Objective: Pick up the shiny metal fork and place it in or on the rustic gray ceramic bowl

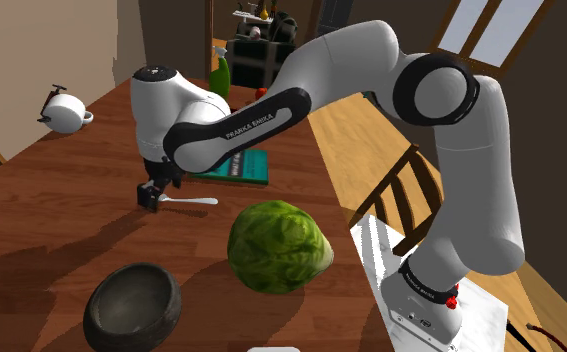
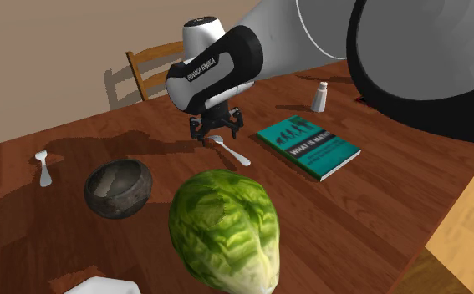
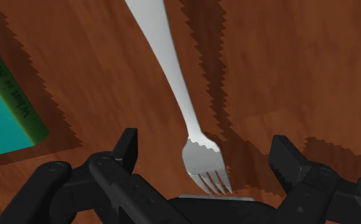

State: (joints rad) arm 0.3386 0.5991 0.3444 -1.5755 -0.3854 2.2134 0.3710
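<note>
Dark brown wooden worktop (image 1: 61, 210) runs from lower left to upper centre of the shoulder view. The white Franka arm with dark joints (image 1: 371, 60) rises from the pale stand box (image 1: 376, 250) at lower right and reaches to centre left. In the second exterior view the arm (image 2: 310, 33) enters from the upper right. That view adds a wooden chair back (image 2: 155, 67) at upper left, behind the worktop (image 2: 394, 196).

Big green leafy cabbage head (image 1: 279, 246): lower centre in the shoulder view, bottom centre in the second exterior view (image 2: 222, 230). Teal hardcover book (image 2: 308, 147) lies flat right of centre there; in the shoulder view it (image 1: 251, 168) sits partly behind the forearm. Dark grey rough round bowl (image 1: 121, 325): upright, lower left in the shoulder view, centre left in the second exterior view (image 2: 109, 202), near the cabbage. The shoulder view adds a white teapot (image 1: 66, 112) at upper left.

All-black two-finger hand (image 1: 152, 195) is down at the worktop, centre left; in the second exterior view it (image 2: 216, 132) is just above centre. Shiny silver metal fork (image 1: 191, 201) lies flat on the worktop, well apart from the bowl, one end at the hand, the rest (image 2: 231, 150) pointing past the book.

The wrist view gives the detail: the hand (image 3: 204, 153) is spread wide, with the fork's tined head between the fingers and a gap on both sides, so nothing is held. The fork handle (image 3: 172, 83) runs away from the hand, with the book edge (image 3: 0, 121) off to one side.

The second exterior view adds a small white shaker (image 2: 319, 97) at upper right of centre.
</note>
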